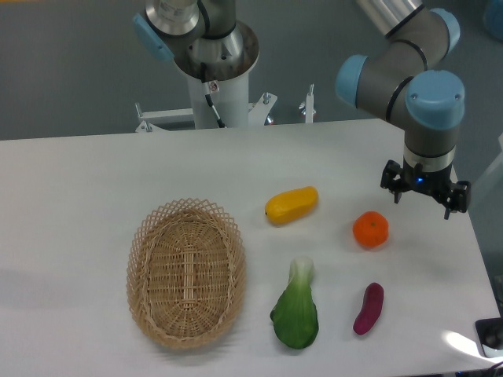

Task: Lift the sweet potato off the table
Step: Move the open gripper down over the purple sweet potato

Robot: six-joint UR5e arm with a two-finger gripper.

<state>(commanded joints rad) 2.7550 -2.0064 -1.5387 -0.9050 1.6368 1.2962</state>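
Note:
The sweet potato point(368, 309) is a small, slim magenta-purple tuber lying on the white table point(94, 173) near the front right. My gripper point(422, 202) hangs from the arm's wrist over the right side of the table, well behind the sweet potato and to its right. Its two black fingers stand spread apart with nothing between them. The gripper is up and right of the round orange point(370, 229).
A yellow-orange oblong fruit point(291, 205) lies mid-table. A green bok choy point(296, 309) lies just left of the sweet potato. A woven basket point(186, 272) stands at the front left. The table's front edge runs close to the sweet potato.

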